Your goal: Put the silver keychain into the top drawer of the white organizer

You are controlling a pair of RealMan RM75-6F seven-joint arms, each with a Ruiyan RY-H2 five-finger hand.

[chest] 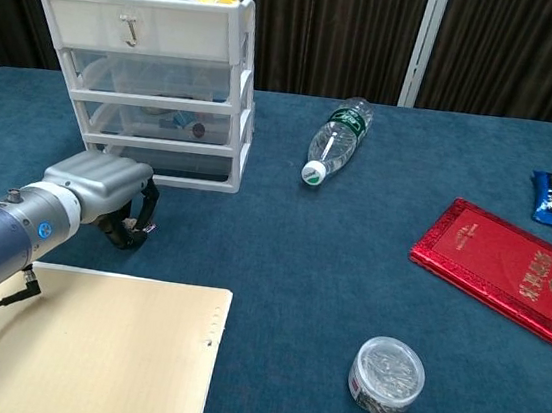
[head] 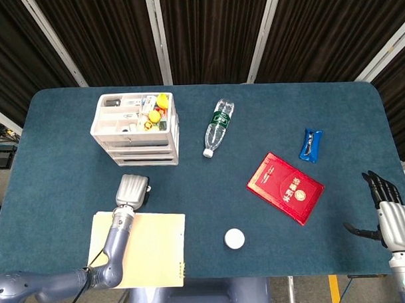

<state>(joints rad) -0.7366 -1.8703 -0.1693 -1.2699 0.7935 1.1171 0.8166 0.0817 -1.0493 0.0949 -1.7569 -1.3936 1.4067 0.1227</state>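
Dark curtain panels behind; blue-felt desk (head: 70,163). White organizer (chest: 150,80) far left, its top drawer (chest: 141,31) looks pulled forward, small items showing in it from above. Silver keychain: looks to be at the left hand's fingertips. Left hand (chest: 106,196) just near of the organizer, fingers curled under; it seems to hold the keychain. Right hand (head: 391,208) at near right edge, fingers spread, empty. Deposit judged not yet confirmed.
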